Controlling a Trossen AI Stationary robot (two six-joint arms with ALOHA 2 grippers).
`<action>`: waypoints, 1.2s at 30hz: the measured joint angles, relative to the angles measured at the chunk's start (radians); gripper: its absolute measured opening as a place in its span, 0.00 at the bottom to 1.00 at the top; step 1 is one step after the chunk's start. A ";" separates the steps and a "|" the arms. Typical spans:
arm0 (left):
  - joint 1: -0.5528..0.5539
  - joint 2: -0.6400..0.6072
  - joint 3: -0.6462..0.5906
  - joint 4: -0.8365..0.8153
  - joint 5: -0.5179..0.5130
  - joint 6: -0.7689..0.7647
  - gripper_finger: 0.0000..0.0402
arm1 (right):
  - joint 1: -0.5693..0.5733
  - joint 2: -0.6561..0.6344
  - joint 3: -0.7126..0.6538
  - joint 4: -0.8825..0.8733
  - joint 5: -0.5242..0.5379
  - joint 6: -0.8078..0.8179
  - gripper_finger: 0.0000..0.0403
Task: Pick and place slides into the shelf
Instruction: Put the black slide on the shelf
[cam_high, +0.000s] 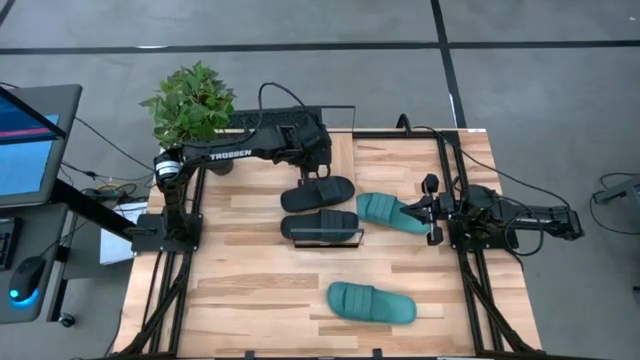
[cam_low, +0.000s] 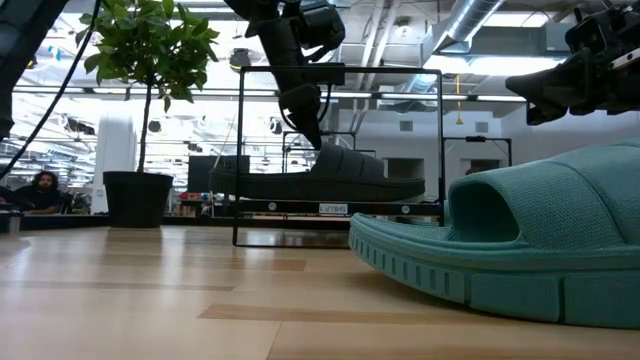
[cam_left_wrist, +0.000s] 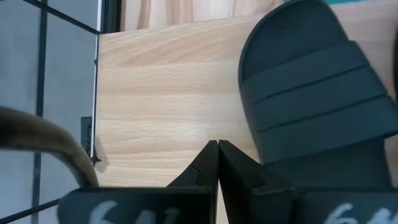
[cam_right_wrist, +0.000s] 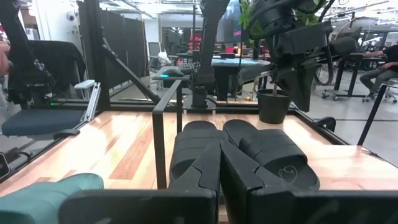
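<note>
On the left, my left gripper (cam_high: 318, 165) hangs over the back of the counter (cam_high: 240, 290) with its fingers (cam_left_wrist: 208, 163) shut on nothing, right by a black slide (cam_high: 317, 192). Next comes the other black slide (cam_high: 322, 222), lying on the shelf (cam_high: 325, 238) in the middle. Then one teal slide (cam_high: 372, 302) lies near the front and another (cam_high: 390, 213) just by my right gripper (cam_high: 432, 210), whose fingers (cam_right_wrist: 205, 165) are shut and empty too.

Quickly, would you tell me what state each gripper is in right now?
Left gripper: shut, holding nothing, beside a black slide on the counter.
Right gripper: shut, empty, at the table's right side.
</note>
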 joint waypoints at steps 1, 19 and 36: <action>-0.006 0.000 0.000 0.000 -0.001 -0.006 0.00 | 0.000 0.000 0.000 0.000 0.000 0.000 0.00; -0.059 0.049 -0.001 -0.065 -0.036 -0.088 0.00 | 0.000 0.000 0.000 0.000 0.000 0.000 0.00; -0.090 0.049 -0.001 -0.068 0.169 -0.036 0.00 | 0.000 0.000 0.000 0.000 0.000 0.000 0.00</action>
